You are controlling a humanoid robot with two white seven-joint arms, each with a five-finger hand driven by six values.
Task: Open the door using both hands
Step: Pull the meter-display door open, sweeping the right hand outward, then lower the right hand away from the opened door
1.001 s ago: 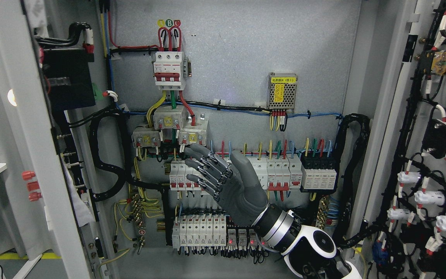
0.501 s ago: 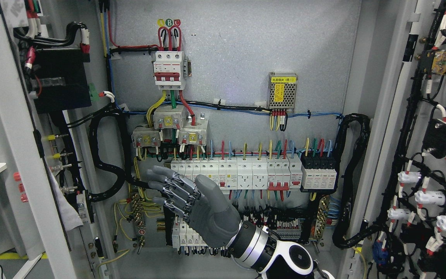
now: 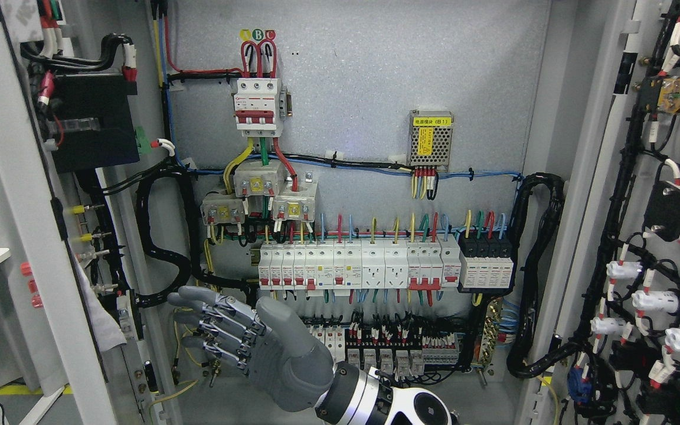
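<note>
my right robot hand [image 3: 239, 342] hangs low in the open cabinet, its arm coming in from the bottom edge, fingers [image 3: 210, 321] loosely spread toward the left and gripping nothing. the left door [image 3: 21, 224] stands swung open at the left edge with its wiring showing, and the right door [image 3: 659, 236] is open at the right. behind my robot hand sits the row of white breakers [image 3: 358, 265].
</note>
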